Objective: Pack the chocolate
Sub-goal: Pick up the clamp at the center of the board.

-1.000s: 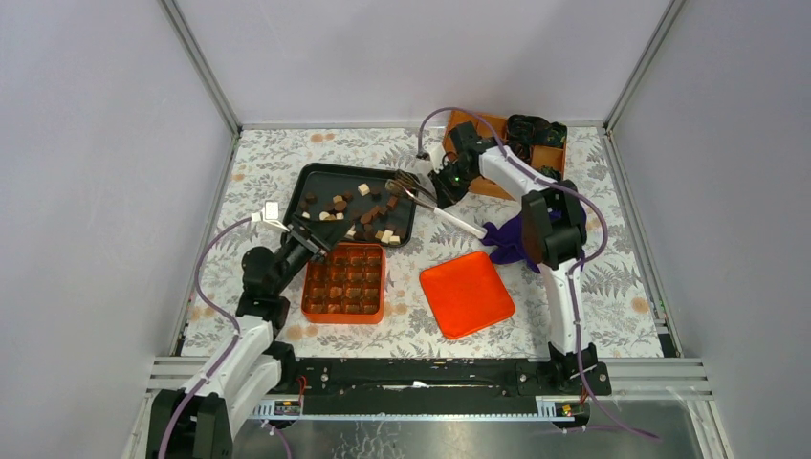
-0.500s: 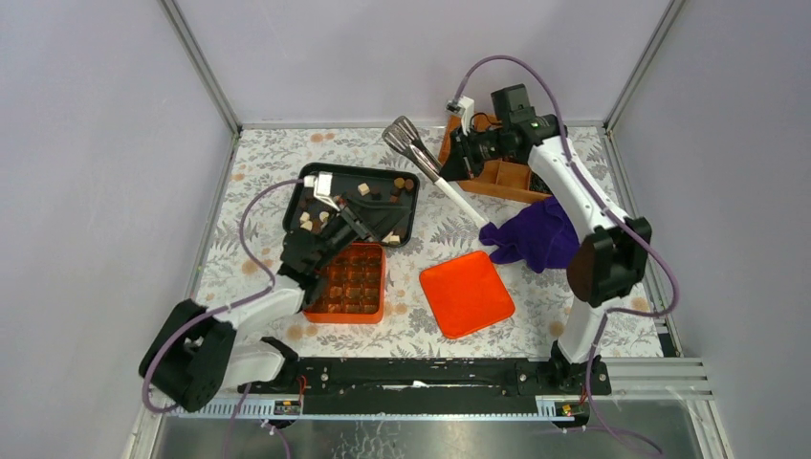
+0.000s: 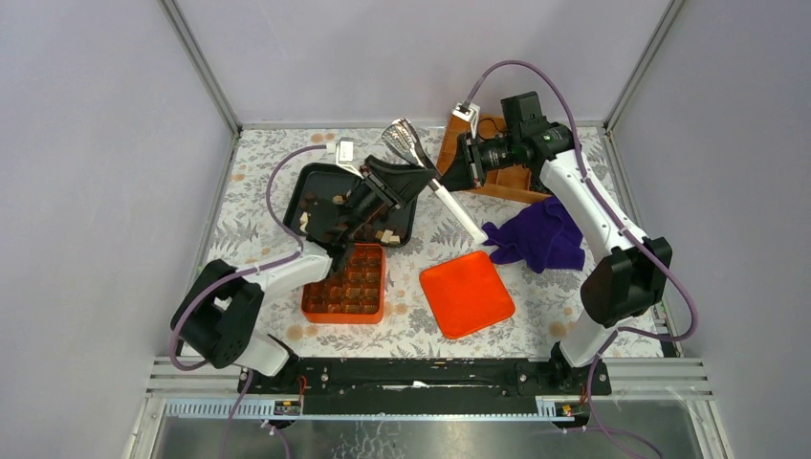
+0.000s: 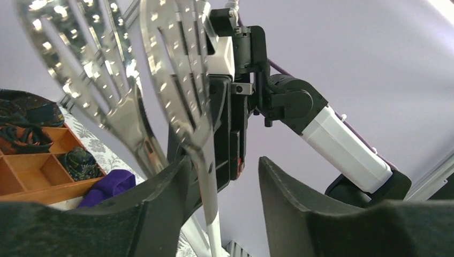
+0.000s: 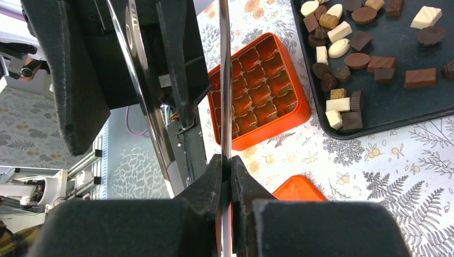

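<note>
Two grippers meet at a pair of slotted metal tongs [image 3: 404, 137] held in the air above the far middle of the table [image 3: 421, 325]. The right gripper [image 5: 225, 160] is clamped tight on the thin stem of the tongs, its fingertips pressed together with only the metal between them. The left gripper [image 4: 226, 163] reaches in over the black tray [image 5: 396, 104] with its jaws apart. One stem of the tongs runs down between them, close against one finger [image 4: 160, 203], with a clear gap to the other. Most of the loose chocolate [image 5: 348, 59] lies scattered on the black tray toward the far left of the table: dark, light brown and cream-white pieces. No pieces sit in the cells of the orange box [image 5: 300, 115], which stands just beside the tray's near edge. An orange lid [image 3: 467, 294] lies flat near the middle of the table, apart from the box. A purple cloth [image 3: 536, 239] is bunched to the lid's far right. At the far right corner stands a wooden divided box [image 4: 32, 171] holding dark patterned bundles [image 4: 80, 162].
</note>
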`<action>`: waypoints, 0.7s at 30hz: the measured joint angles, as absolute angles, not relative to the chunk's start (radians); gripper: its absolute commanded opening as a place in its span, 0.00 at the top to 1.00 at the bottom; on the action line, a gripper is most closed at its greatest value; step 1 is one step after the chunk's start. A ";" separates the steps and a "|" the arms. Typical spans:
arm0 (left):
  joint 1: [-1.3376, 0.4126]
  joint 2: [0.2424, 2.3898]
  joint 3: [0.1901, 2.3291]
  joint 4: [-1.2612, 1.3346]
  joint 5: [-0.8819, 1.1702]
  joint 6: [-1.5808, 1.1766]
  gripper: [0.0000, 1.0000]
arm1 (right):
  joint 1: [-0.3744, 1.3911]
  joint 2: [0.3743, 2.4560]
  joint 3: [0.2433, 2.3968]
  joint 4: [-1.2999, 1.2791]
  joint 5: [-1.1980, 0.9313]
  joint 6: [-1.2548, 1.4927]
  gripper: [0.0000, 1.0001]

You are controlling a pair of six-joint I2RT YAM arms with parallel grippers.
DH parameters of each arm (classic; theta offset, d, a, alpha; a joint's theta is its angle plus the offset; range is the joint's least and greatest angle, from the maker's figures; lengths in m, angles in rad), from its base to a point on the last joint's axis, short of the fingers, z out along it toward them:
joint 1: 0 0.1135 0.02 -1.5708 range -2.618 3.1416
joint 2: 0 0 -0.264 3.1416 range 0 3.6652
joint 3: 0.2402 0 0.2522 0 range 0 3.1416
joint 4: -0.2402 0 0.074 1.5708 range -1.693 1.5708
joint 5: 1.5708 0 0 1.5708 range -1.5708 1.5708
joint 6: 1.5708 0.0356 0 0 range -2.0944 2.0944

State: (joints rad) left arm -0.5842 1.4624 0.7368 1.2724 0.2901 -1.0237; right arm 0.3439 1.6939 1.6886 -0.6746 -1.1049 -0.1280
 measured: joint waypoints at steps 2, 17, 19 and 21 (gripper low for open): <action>-0.591 1.481 0.762 1.273 0.291 -1.022 0.60 | 0.344 1.694 1.681 -0.670 -1.110 -0.120 1.00; -0.606 1.541 0.864 1.343 0.428 -1.010 1.00 | 0.295 1.699 1.637 -0.578 -1.173 0.074 1.00; -0.612 1.541 0.883 1.343 0.456 -0.986 1.00 | 0.270 1.718 1.610 -0.535 -1.201 0.144 1.00; -0.625 1.541 0.905 1.329 0.490 -0.951 1.00 | 0.249 1.747 1.585 -0.508 -1.229 0.207 1.00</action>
State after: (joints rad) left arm -0.6247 1.5406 0.9054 1.3289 0.4904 -0.9508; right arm 0.2485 1.7470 1.5848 -0.5083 -1.2293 0.2066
